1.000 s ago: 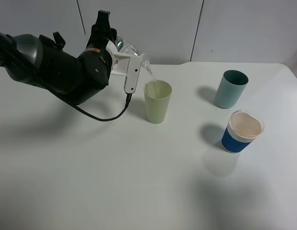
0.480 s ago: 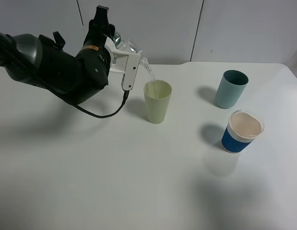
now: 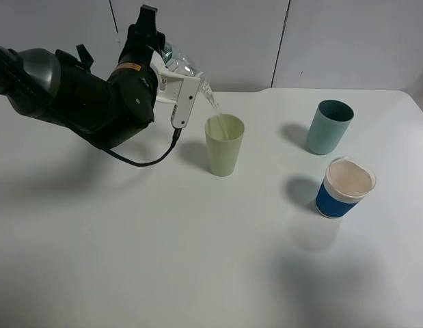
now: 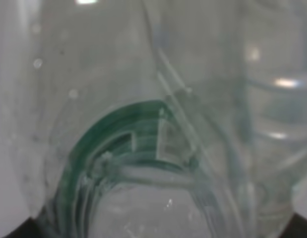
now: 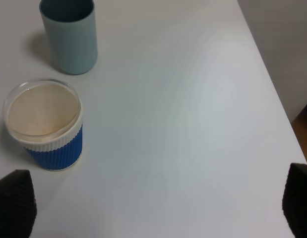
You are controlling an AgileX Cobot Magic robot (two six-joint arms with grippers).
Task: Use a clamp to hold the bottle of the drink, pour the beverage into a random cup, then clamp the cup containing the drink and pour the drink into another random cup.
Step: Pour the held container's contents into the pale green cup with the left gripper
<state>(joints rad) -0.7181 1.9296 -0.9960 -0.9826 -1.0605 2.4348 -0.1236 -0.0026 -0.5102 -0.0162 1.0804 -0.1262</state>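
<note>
Risk: our left hand (image 3: 178, 87) grips tilted bottle (image 3: 190, 70), beverage (image 3: 214, 104) entering yellow-green cup (image 3: 224, 147) near its rim | small drift spills onto table (image 3: 197, 246) | right hand (image 5: 155, 201) spread wide, empty

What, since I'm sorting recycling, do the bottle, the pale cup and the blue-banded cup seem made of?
Bottle: clear glossy plastic, see-through with bright highlights.
Pale cup: probably plastic, with a smooth, matte wall that looks slightly translucent near the rim.
Blue-banded cup: likely plastic or glass, with a ribbed blue sleeve; the look leaves it open.
</note>
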